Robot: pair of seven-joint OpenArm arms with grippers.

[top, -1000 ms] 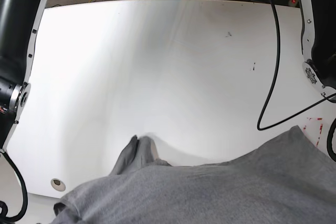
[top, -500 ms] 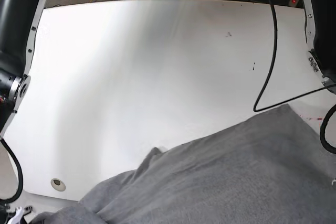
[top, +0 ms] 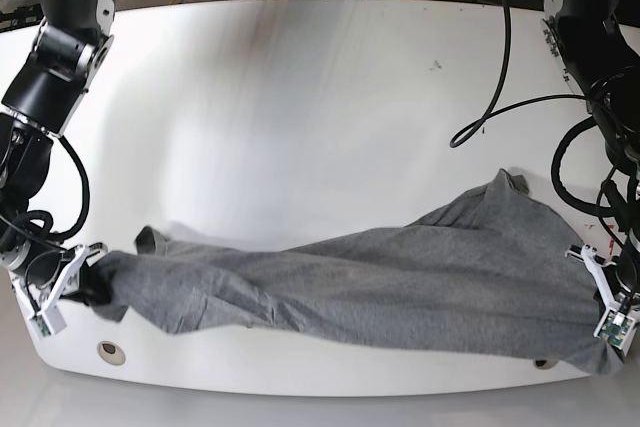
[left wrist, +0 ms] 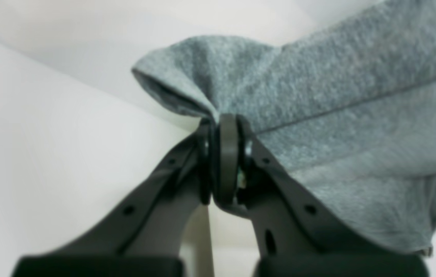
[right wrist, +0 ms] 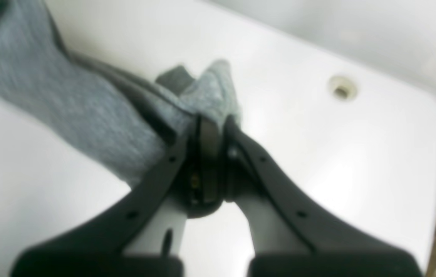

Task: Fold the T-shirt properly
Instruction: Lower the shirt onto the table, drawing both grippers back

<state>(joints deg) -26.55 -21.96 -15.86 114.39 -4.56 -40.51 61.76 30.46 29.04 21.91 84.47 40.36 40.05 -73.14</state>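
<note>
1. I see the T-shirt [top: 400, 297] stretched out in a long heather-grey band along the near edge of the white table [top: 300, 97], reaching almost from one near corner to the other.
2. The cloth is far from flat (more a rumpled rope than a shirt): long diagonal folds run through it, and it is narrow and bunched toward the right gripper and wider and fuller toward the left gripper.
3. A small peak of fabric sticks up from the shirt's far edge near its wide end, and a little flap curls up near its narrow end.
4. No print shows anywhere; the grey is flecked and soft-looking, and in the left wrist view a stitched seam line runs across the fabric [left wrist: 337, 96].
5. My right gripper [top: 68, 292] sits at the shirt's narrow end; in its wrist view the jaws are pressed together with a pinched tuft of shirt [right wrist: 87, 111] rising between the tips [right wrist: 210, 127].
6. My left gripper [top: 605, 302] sits at the shirt's wide end; its wrist view shows the jaws [left wrist: 223, 127] clamped tight on a rolled edge of the cloth, which hangs away to one side.
7. A small round hole [top: 111, 351] in the table lies just beside the shirt's narrow end, toward the table's near edge.
</note>
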